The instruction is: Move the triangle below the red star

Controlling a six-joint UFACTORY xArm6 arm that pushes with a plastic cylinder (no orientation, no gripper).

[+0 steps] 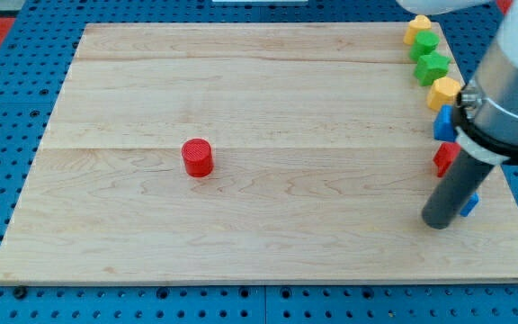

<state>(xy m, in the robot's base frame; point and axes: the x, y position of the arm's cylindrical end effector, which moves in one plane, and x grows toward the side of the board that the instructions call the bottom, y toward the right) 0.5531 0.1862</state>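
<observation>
My tip rests on the board near the view's right edge. A column of blocks runs down that edge. A red block, partly hidden by the rod, sits just above the tip; its shape is unclear. A blue block lies right above the red one, its shape partly hidden by the arm. Another blue block peeks out from behind the rod, on the tip's right. A red cylinder stands alone left of the board's middle.
Higher on the right edge are a yellow block, two green blocks and another yellow block. The wooden board lies on a blue pegboard. The arm's grey body covers the upper right corner.
</observation>
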